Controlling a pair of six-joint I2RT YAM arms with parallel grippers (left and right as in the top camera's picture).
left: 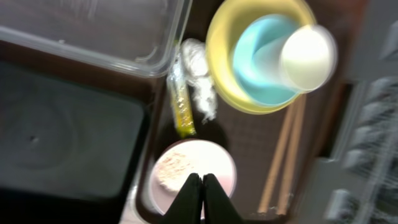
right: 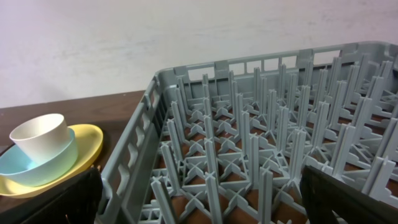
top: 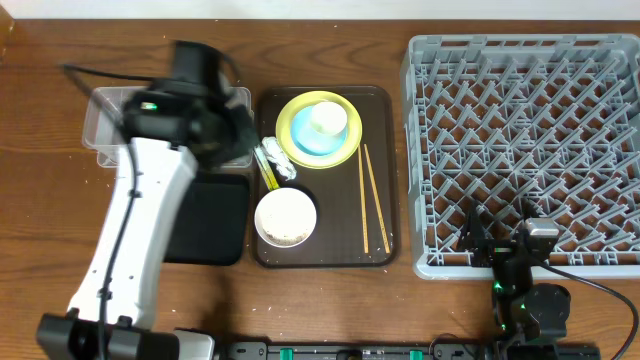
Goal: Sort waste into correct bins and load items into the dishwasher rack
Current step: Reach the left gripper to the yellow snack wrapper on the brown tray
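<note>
My left gripper (left: 202,179) is shut with nothing between its jaws, high above the near rim of the white bowl (left: 214,171), which holds whitish crumbs (left: 171,174). A crumpled tissue (left: 199,81) and a yellow-green wrapper (left: 181,109) lie beside the yellow plate (top: 290,118). On the plate sits the light blue bowl (top: 305,140) with the white cup (top: 328,117) in it. Chopsticks (top: 372,195) lie to the plate's right. The clear tub (top: 100,125) and black tray (top: 210,225) are at left. My right gripper (right: 208,199) stands open over the front edge of the grey rack (top: 525,110).
A dark brown serving tray (top: 385,100) holds the dishes, the chopsticks and the waste, between the bins and the rack. My white left arm (top: 130,220) crosses over the black tray and the clear tub. Bare wooden table (top: 50,200) lies at far left.
</note>
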